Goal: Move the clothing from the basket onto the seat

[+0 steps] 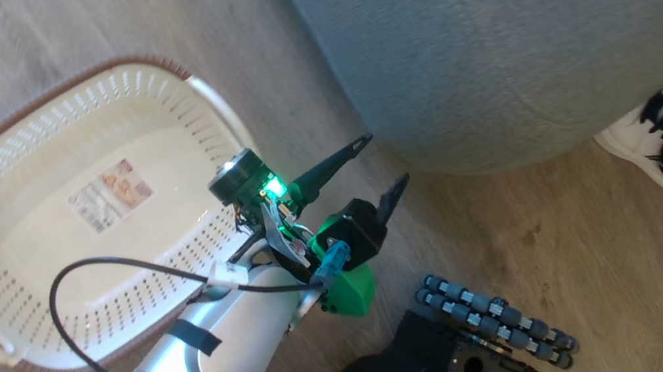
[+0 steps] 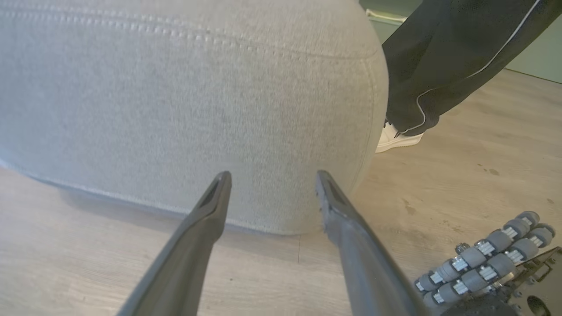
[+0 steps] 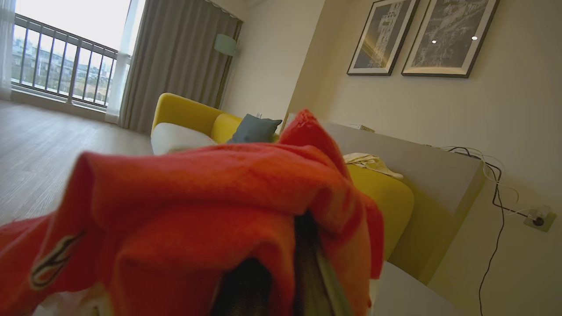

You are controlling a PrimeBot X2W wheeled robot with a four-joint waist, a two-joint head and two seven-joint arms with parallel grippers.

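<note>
The cream basket (image 1: 205, 99) stands on the floor at the left of the head view, holding nothing but its paper label (image 1: 110, 194). My left gripper (image 1: 386, 159) is open and empty just right of the basket's rim, pointing at the grey seat (image 1: 481, 36). In the left wrist view its fingers (image 2: 273, 175) stand spread in front of the seat's rounded side (image 2: 175, 109), low above the floor. In the right wrist view the red clothing (image 3: 197, 197) hangs bunched over my right gripper (image 3: 285, 267), which is shut on it; the fingertips are hidden by the fabric.
A person's white shoe (image 1: 638, 147) and dark trouser leg (image 2: 439, 57) are by the seat's right corner. My base with grey rollers (image 1: 492, 320) lies below the left gripper. A yellow sofa (image 3: 189, 114) and a grey cabinet (image 3: 421, 175) stand behind the clothing.
</note>
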